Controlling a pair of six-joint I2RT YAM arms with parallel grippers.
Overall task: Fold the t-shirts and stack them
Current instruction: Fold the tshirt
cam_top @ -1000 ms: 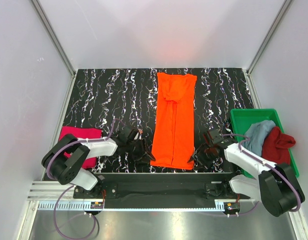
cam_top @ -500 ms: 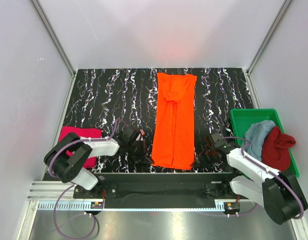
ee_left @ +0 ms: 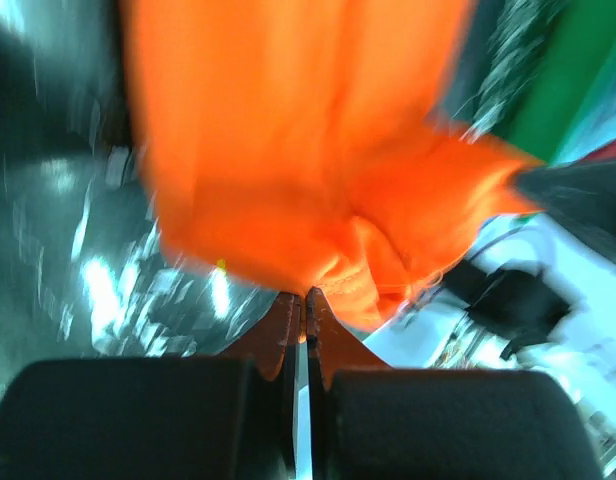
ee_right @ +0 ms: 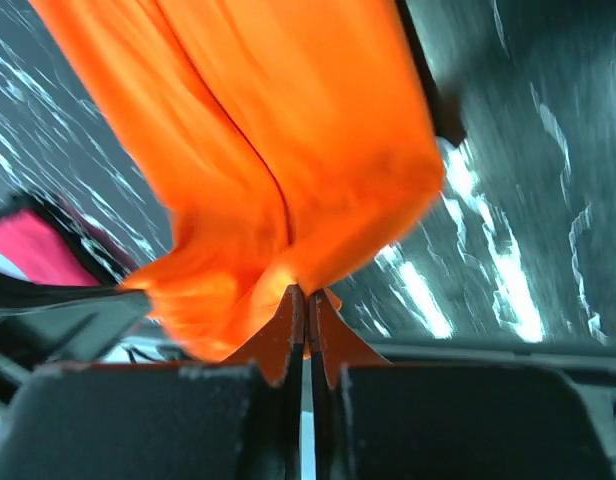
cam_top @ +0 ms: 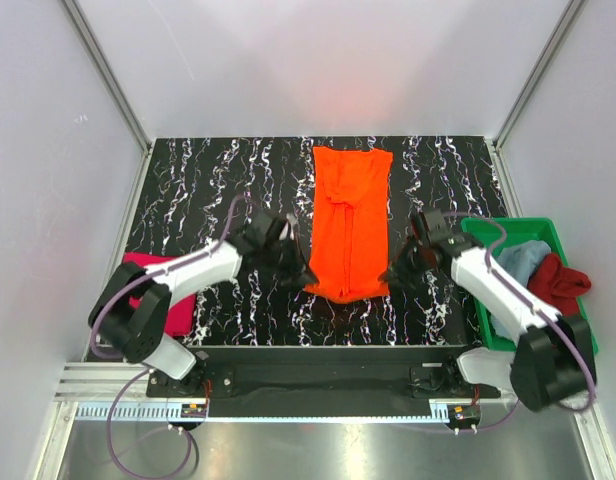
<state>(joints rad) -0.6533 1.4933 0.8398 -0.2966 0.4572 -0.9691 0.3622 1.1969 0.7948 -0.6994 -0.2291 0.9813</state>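
The bright orange t-shirt [cam_top: 350, 215] lies as a long narrow strip down the middle of the black marbled table, its near end lifted and doubled back. My left gripper [cam_top: 306, 276] is shut on the near-left corner of that shirt [ee_left: 288, 150]. My right gripper [cam_top: 390, 276] is shut on its near-right corner [ee_right: 278, 150]. In each wrist view the jaws meet on a pinch of orange cloth. A magenta-pink t-shirt [cam_top: 148, 268] sits folded at the left edge, partly under the left arm. A light blue t-shirt [cam_top: 516, 262] and a dark red t-shirt [cam_top: 558, 285] lie crumpled in the tray.
A green plastic tray [cam_top: 485, 236] stands at the right edge of the table, close to my right arm. White walls with metal corner posts close in the table on three sides. The black base rail runs along the near edge.
Both grippers shut on the near corners of the orange shirt, then moved away from the bases, lifting that hem and carrying it toward the far end.
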